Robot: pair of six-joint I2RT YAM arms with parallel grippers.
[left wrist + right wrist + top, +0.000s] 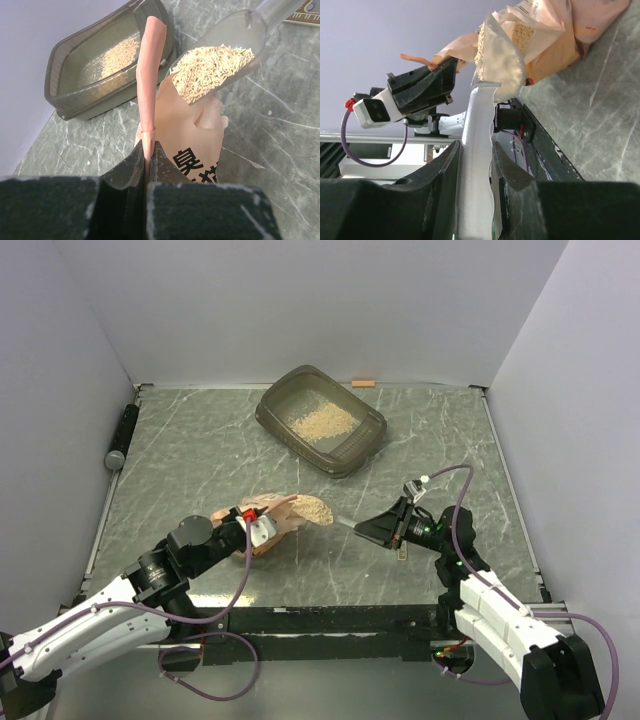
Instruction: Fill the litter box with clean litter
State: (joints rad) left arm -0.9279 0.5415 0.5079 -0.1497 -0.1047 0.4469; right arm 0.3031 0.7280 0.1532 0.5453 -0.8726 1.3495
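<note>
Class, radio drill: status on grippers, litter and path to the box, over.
Left gripper shut on bag. Right gripper shut on scoop, litter heaped in it. Litter box thinly filled; nothing seen in the way.

L hand [148,152] pinching pink bag [175,125] edge; clear scoop [240,30] w/ litter [210,67] over bag; litter box [65,95] behind.
</note>
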